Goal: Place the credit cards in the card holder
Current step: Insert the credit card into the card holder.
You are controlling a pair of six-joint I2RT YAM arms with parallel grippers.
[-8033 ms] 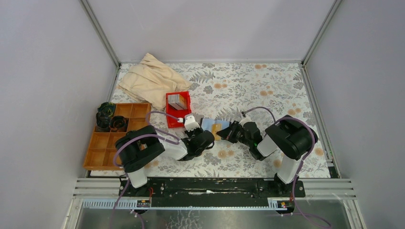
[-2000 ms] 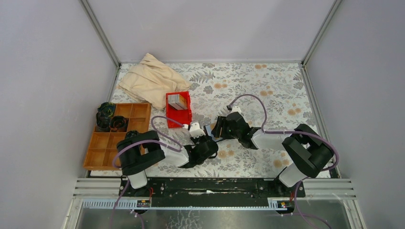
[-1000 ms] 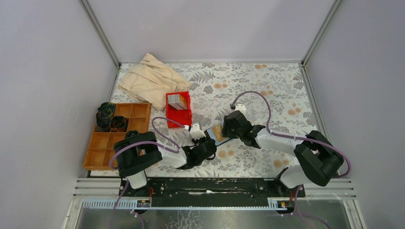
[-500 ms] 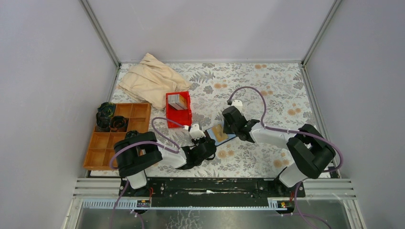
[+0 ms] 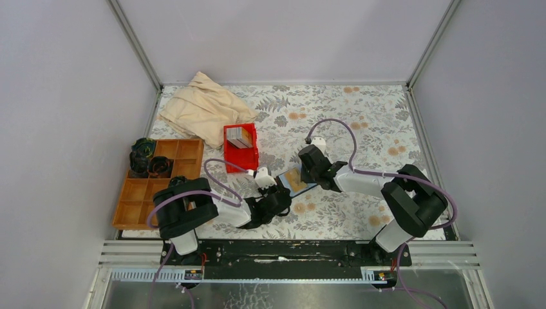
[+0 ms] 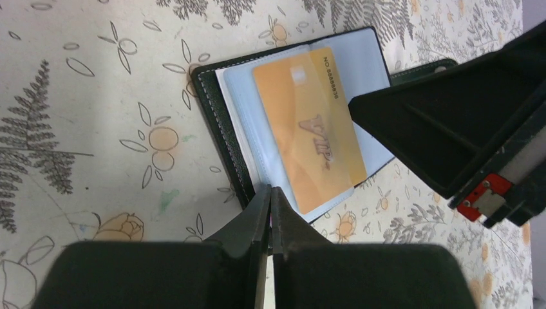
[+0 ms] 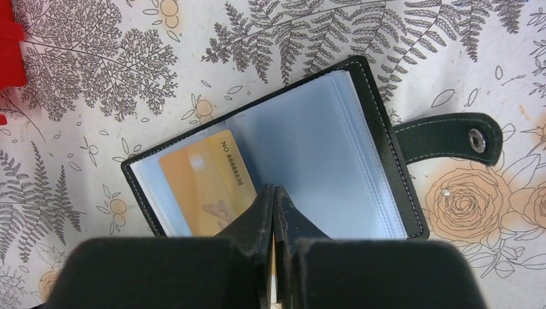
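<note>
Gaping card holder [image 7: 322, 141]: tan card [image 7: 196, 187] in sleeve.
Left gripper [image 6: 270, 196]: jaws pressed together.
Right gripper [image 7: 273, 193]: jaws pressed together.

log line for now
card holder open flat | orange card in sleeve | left gripper shut at its edge | right gripper shut over it

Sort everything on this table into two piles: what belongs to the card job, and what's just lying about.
Job: open card holder; orange card in its sleeve; stacked cards in the red bin.
Lying about: beige cloth; brown compartment tray; dark objects in it.
</note>
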